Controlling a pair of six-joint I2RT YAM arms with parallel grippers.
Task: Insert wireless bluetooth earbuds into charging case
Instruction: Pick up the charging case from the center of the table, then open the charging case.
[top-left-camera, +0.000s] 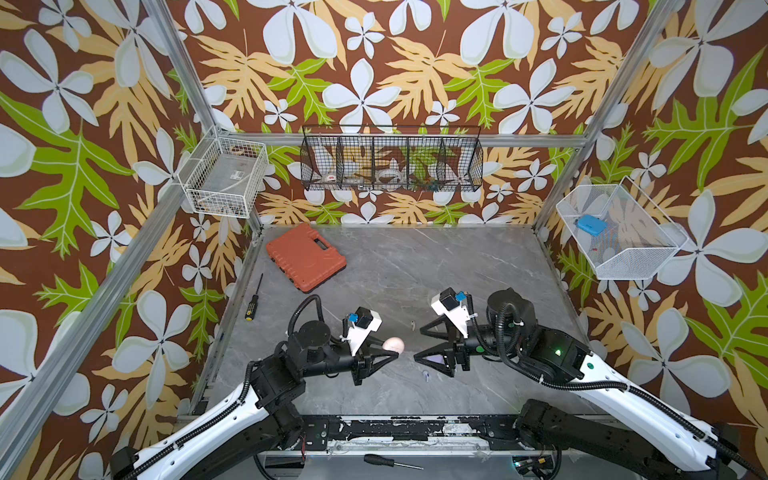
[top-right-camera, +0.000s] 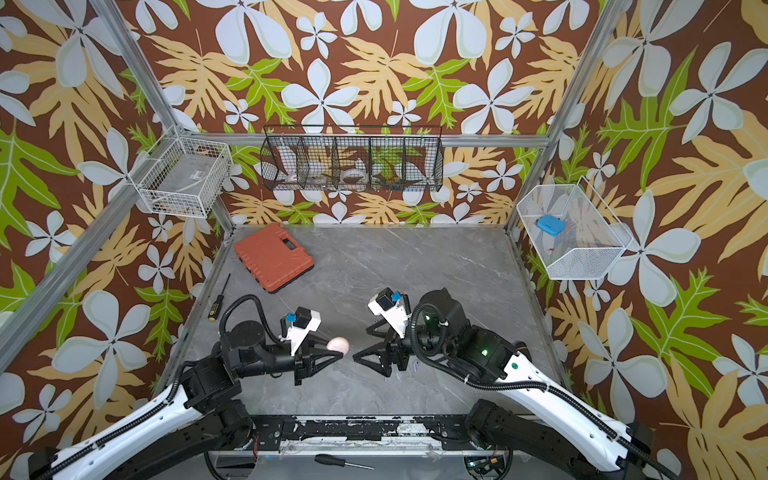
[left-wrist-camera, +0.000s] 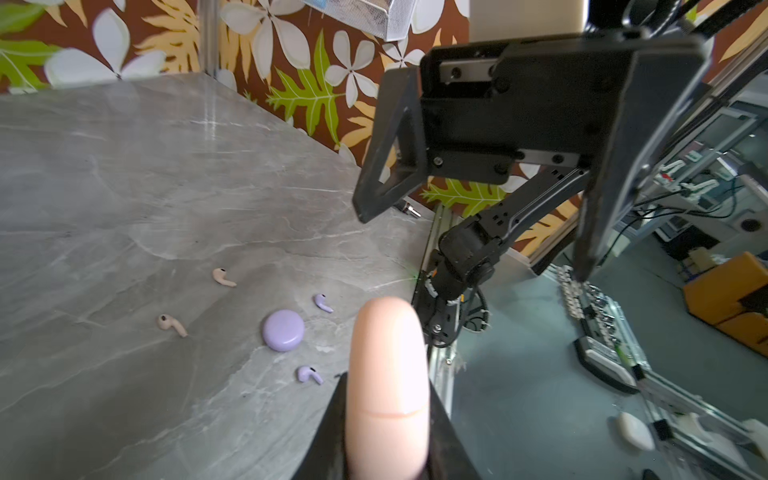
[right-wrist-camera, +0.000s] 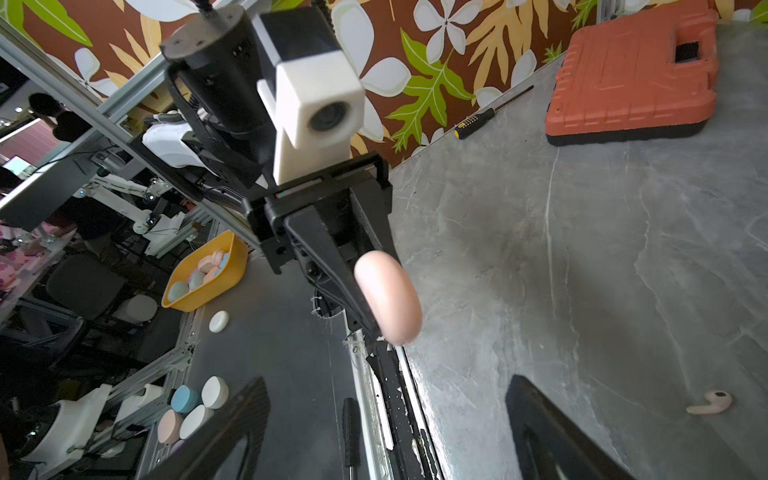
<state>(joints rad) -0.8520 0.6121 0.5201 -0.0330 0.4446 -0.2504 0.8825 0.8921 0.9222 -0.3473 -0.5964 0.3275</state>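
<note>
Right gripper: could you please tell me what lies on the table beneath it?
Under the right gripper, a lavender charging case shows through its open frame in a top view, edges covered. A lavender earbud lies beside it. Anything else beneath is hidden.

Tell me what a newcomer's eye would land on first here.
The loud floral wallpaper on every wall grabs attention first. Next comes the pale pink round case pinched in the left gripper, facing the open right gripper. An orange tool case lies in the far left corner.
</note>
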